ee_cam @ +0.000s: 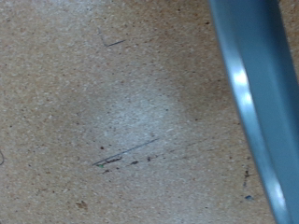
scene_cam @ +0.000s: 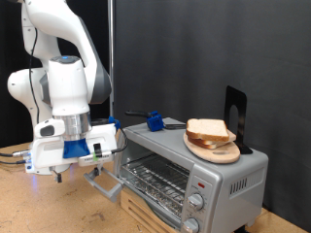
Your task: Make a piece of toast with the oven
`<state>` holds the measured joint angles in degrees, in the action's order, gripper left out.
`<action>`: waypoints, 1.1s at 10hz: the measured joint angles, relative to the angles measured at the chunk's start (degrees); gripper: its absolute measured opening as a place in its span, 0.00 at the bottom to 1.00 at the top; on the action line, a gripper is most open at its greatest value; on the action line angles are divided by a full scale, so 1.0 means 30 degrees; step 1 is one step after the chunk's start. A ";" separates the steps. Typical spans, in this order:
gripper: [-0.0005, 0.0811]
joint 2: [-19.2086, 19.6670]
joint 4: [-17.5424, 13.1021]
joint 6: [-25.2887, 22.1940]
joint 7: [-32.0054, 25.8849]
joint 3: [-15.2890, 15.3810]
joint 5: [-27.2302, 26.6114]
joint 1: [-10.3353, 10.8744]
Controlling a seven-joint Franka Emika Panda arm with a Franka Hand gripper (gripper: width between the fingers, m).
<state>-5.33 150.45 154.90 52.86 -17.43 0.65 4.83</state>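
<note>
Two pieces of toast (scene_cam: 206, 129) lie on a round wooden plate (scene_cam: 218, 152) on top of the silver oven (scene_cam: 233, 178) at the exterior view's right. The oven door (scene_cam: 109, 184) hangs open and the wire rack (scene_cam: 155, 181) shows inside. My gripper (scene_cam: 60, 175) points down well above the table, to the exterior view's left of the open door, and nothing shows between its fingers. The wrist view shows only the speckled tabletop (ee_cam: 112, 112) and a slanted grey-blue metal edge (ee_cam: 257, 103); the fingers do not show there.
A blue object (scene_cam: 153, 120) and a black stand (scene_cam: 236, 116) sit on the oven top. Two round knobs (scene_cam: 197, 203) are on the oven's front. A dark curtain forms the backdrop. Cables trail from the wrist at the left.
</note>
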 joint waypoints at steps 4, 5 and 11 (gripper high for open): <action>1.00 0.1527 -0.0031 0.1219 0.1651 -0.0148 0.1873 -0.0764; 1.00 0.2065 -0.0086 0.1631 0.1995 -0.0233 0.2123 -0.0873; 1.00 0.5258 -0.0958 0.3530 0.2193 -0.0417 0.2094 -0.1039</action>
<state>10.44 147.57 165.49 59.44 -18.68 6.93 1.71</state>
